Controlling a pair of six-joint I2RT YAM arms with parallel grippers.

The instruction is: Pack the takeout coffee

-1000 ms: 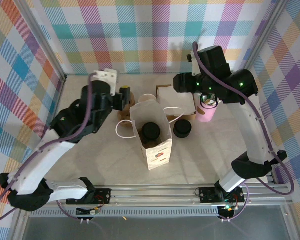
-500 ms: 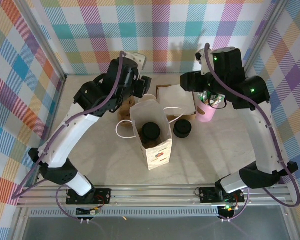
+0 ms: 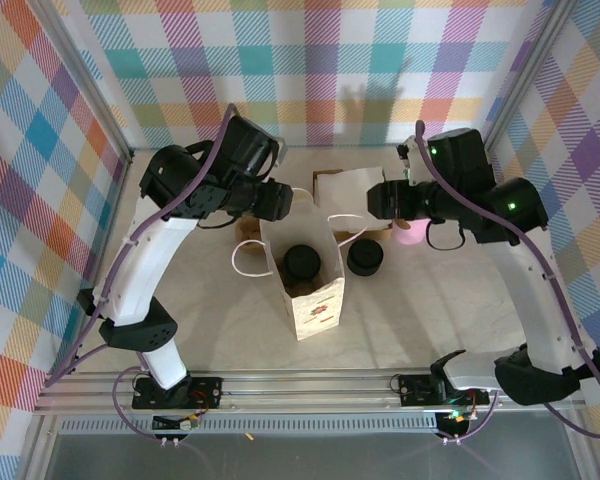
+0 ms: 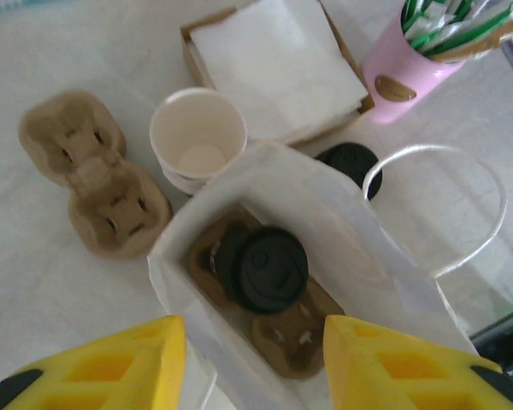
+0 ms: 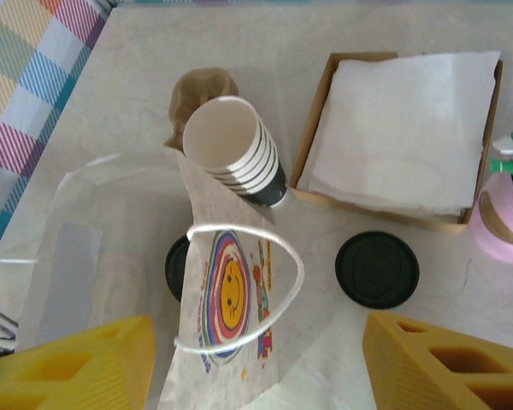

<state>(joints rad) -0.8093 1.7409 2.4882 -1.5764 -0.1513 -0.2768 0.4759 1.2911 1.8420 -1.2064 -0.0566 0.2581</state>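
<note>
Mostly hidden takeout coffee (image 4: pixel 262 266) inside bag (image 4: pixel 325 220).

**Robot lab cell staged as a coffee counter**

Walled in plaid cloth (image 3: pixel 310 60) on aluminium posts (image 3: pixel 92 90); left arm (image 3: pixel 145 260) and right arm (image 3: pixel 530 280) bolted to a slotted rail (image 3: pixel 310 385) edging the worktop (image 3: pixel 400 320); paper bag (image 3: pixel 315 295), napkins (image 3: pixel 350 190), lids (image 3: pixel 364 258) as props.
</note>
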